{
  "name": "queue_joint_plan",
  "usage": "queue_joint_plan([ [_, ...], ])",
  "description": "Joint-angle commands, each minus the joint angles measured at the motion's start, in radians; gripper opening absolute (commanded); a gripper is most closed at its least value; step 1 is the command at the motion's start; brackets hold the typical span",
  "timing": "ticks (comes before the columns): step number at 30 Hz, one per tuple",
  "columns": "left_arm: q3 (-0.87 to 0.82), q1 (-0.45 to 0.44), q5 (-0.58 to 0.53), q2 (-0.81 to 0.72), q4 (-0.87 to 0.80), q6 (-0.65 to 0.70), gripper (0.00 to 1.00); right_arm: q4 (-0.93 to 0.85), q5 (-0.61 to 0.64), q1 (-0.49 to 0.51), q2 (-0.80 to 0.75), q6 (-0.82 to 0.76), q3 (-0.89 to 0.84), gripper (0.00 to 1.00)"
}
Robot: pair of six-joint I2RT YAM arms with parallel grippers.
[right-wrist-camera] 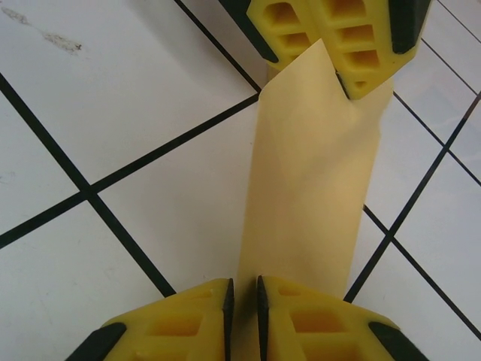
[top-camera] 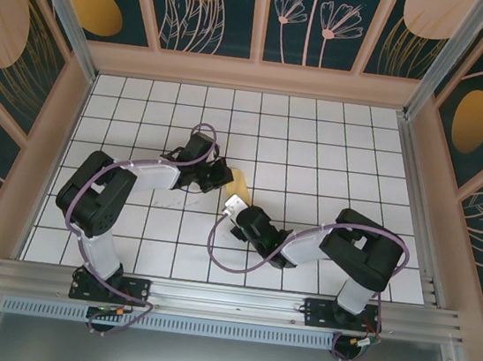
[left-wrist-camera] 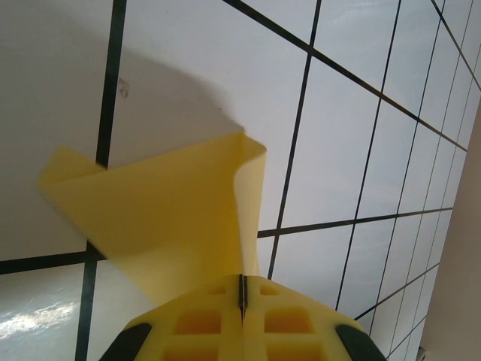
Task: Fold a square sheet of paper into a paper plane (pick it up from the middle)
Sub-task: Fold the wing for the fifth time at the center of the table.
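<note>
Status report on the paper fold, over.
Left gripper shut on the yellow paper sheet. Right gripper nearly closed at its opposite end, grip unclear. Sheet folded, spanning both. Nothing blocking.

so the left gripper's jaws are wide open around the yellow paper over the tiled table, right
No: the left gripper is shut, its jaws pressed together on the yellow paper over the tiled table, as the left wrist view shows.

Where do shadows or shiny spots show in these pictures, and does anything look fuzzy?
Left wrist view: the yellow paper throws a soft grey shadow onto the tiles above it, and a pale glare patch sits lower left. Right wrist view: even light, crisp grid lines, soft shadows on the paper and the tiles near the top. Top external view: flat, even lighting, no harsh glare on the table.
</note>
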Motion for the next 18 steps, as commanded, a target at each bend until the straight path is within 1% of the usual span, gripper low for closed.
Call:
queue_joint_plan([
  [1, 0.022, 0.005, 0.011, 0.013, -0.025, 0.019, 0.0, 0.013, 0.035, 0.007, 0.011, -0.004, 0.025, 0.15],
  [6, 0.022, 0.005, 0.007, 0.012, -0.031, 0.023, 0.0, 0.013, 0.045, 0.007, 0.01, 0.007, 0.026, 0.11],
  [8, 0.023, 0.005, 0.002, 0.011, -0.033, 0.023, 0.0, 0.009, 0.048, 0.006, 0.008, 0.012, 0.028, 0.05],
  [11, 0.022, 0.005, -0.007, 0.003, -0.038, 0.022, 0.0, 0.001, 0.045, 0.002, 0.007, 0.035, 0.028, 0.0],
  [16, 0.022, 0.006, -0.056, -0.023, -0.066, 0.024, 0.08, -0.009, 0.016, -0.015, -0.009, 0.095, 0.028, 0.0],
  [18, 0.021, 0.007, -0.079, -0.035, -0.075, 0.024, 0.1, -0.01, -0.012, -0.026, -0.026, 0.121, 0.025, 0.0],
])
